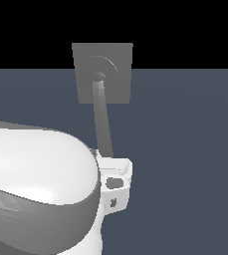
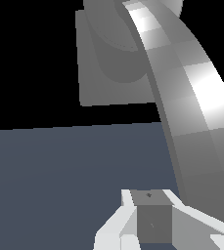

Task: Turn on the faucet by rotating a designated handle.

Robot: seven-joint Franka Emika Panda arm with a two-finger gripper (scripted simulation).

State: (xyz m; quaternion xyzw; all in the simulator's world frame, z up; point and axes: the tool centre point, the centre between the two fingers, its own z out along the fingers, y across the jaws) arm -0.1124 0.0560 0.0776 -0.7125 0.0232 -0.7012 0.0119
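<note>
Glossy white casing of the robot arm (image 1: 36,184) fills the nearest part of the exterior view, and the gripper (image 1: 116,179) is seen just past it, at the near end of the handle (image 1: 103,124). In the wrist view a grey finger (image 2: 152,222) of the gripper is shown with the handle's curved surface (image 2: 191,97) passing close beside it; whether the two touch cannot be told. Whether the jaws are parted or pressed together cannot be told either, since only one finger is seen clearly and the rest is hidden by the arm.

From the gripper, the handle is seen as a long, narrow grey bar running away toward the faucet (image 1: 103,72), which stands farther off as an upright, squarish matte grey block. The far end of the handle is met by the faint circular ring on the block's face. Beneath the faucet and the gripper a dark blue-grey floor (image 1: 185,149) is spread, and black background is seen beyond the faucet.
</note>
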